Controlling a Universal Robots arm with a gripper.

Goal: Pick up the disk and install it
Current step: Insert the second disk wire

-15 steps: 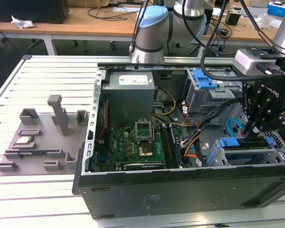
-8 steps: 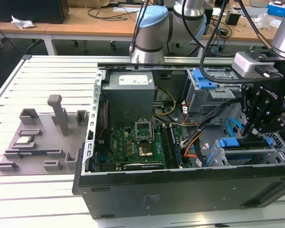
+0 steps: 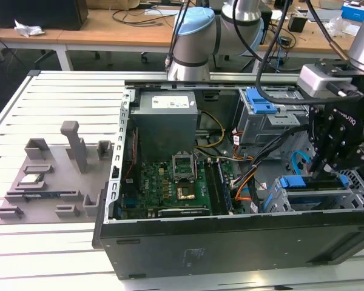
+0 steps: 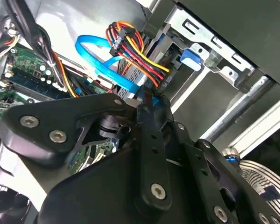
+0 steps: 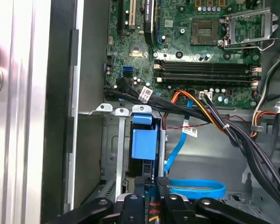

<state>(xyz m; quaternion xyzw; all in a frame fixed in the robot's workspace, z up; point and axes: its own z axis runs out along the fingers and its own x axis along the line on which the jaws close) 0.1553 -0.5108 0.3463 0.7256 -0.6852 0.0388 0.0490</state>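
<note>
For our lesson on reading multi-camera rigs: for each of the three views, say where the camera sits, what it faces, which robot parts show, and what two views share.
Exterior view: off the arm, above the table, facing the open computer case; arm and gripper show over the drive cage.
First wrist view: on the wrist, facing the motherboard and cage; gripper shows.
Second wrist view: behind the gripper body, facing cables.
Both wrist views share the looped blue cable.

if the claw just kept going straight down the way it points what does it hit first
Most likely the blue-latched drive cage directly beneath the claw; in the first wrist view its tips sit just short of the cage's blue latch. Depth is unclear, so contact may already exist.
</note>
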